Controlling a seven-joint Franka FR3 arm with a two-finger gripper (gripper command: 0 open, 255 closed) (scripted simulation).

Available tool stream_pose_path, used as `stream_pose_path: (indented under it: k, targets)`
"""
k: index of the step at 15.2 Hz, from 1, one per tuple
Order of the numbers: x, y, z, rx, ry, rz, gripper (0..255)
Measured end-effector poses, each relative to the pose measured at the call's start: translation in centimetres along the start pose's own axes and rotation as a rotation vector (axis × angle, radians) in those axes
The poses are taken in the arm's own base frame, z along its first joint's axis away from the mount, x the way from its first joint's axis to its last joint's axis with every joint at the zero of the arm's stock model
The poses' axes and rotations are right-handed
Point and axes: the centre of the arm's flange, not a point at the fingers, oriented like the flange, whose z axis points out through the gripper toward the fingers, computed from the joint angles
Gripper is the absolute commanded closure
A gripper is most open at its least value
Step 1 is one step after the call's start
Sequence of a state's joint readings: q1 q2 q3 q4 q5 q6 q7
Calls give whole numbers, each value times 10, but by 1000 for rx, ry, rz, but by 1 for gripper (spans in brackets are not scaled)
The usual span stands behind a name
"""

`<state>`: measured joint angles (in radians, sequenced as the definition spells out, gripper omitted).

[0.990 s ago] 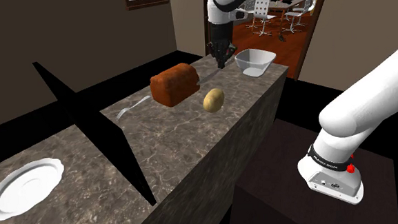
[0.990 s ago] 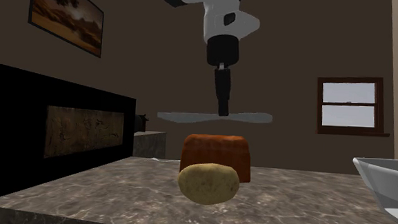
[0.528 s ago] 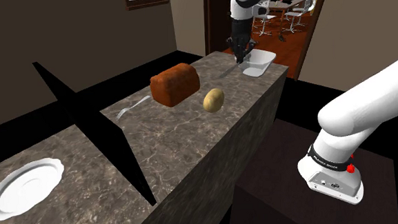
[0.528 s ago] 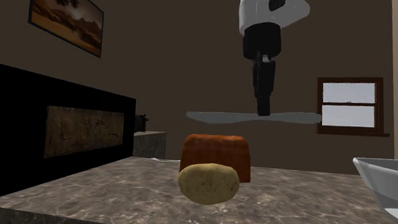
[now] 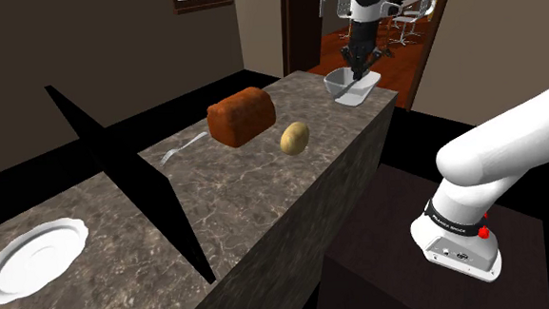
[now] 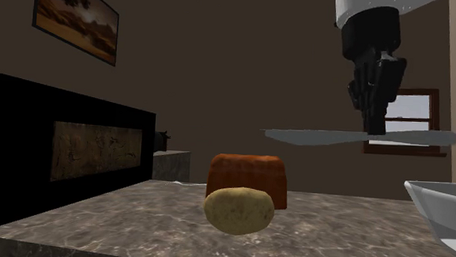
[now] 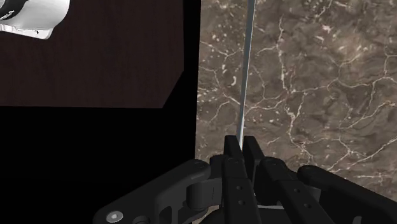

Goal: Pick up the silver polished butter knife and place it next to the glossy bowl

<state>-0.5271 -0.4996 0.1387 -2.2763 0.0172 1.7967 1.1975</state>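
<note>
My gripper (image 6: 374,128) is shut on a silver butter knife (image 6: 321,137), which hangs level in the air well above the counter. In the shoulder view the gripper (image 5: 359,67) hovers just short of the glossy white bowl (image 5: 352,96) at the far end of the marble counter. The wrist view has the black fingers (image 7: 231,147) clasping the knife (image 7: 247,70), seen edge-on and running out over the marble close to the counter's side edge. In the second exterior view the bowl's rim (image 6: 430,201) sits low at the right, below the knife's tip.
A brown bread loaf (image 5: 241,115) and a potato (image 5: 295,136) lie mid-counter, with a fork (image 5: 182,148) to the left of the loaf. A white plate (image 5: 34,259) rests at the near end, past a black divider panel (image 5: 131,174). The stand (image 5: 458,250) is at lower right.
The gripper has carried the knife from beside the loaf toward the bowl, rightward in both exterior views. It stays shut on the knife, and nothing on the counter has moved.
</note>
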Motion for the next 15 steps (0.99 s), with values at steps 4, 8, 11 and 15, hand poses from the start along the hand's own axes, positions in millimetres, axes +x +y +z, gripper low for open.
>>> stream_pose_path:
  k: [4,8,11,15]
  targets:
    - [49,22,3,0,0,0,255]
    - [60,25,19,0,0,-1,255]
    - [60,25,36,0,0,-1,255]
    - [58,25,56,0,0,-1,255]
